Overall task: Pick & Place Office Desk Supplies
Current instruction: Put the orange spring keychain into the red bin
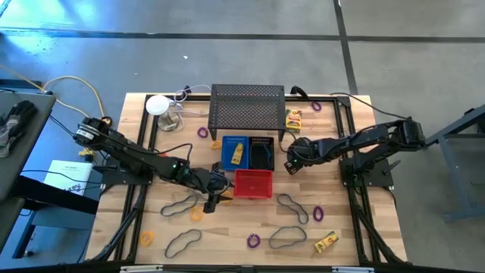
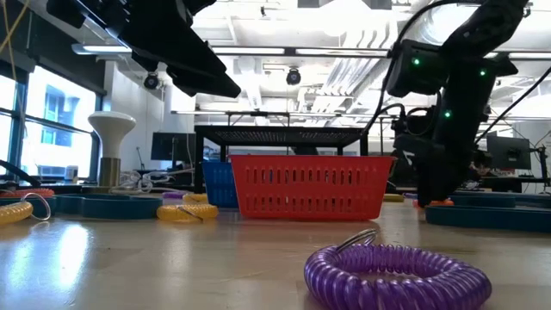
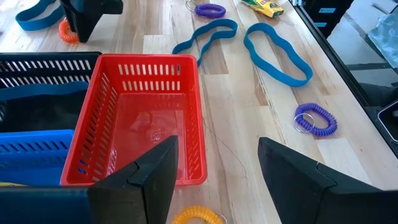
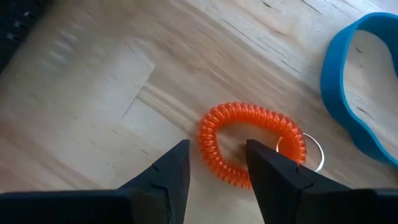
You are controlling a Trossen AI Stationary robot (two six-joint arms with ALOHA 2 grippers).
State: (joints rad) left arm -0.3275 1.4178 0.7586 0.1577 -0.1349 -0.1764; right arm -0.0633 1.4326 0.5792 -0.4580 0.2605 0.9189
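Note:
My right gripper (image 4: pixel 217 149) is open, low over the table just right of the black bin (image 1: pixel 263 154). One finger is outside an orange coil ring (image 4: pixel 249 112) and one is over its hole. The ring lies flat on the wood. My left gripper (image 3: pixel 217 155) is open and empty, raised beside the red bin's (image 3: pixel 149 118) left side (image 1: pixel 214 193), with a yellow ring (image 3: pixel 198 216) below it. Blue looped cords (image 3: pixel 277 56), purple rings (image 3: pixel 316 118) and yellow boxes (image 1: pixel 326 241) lie loose on the table. My right gripper points down with its fingers on either side of the orange ring's coil (image 4: pixel 211 140), at the end away from its metal split ring (image 4: pixel 311 149). I cannot tell whether the fingers touch it.
The blue bin (image 1: pixel 227 144) holds a yellow box (image 1: pixel 236 154). The black mesh rack (image 1: pixel 248 106) stands behind the bins. A white mushroom-shaped object (image 1: pixel 158 105) and cables sit at the far left. A purple ring (image 2: pixel 387 274) lies near the front edge. A black frame rail (image 1: pixel 356 189) borders the table.

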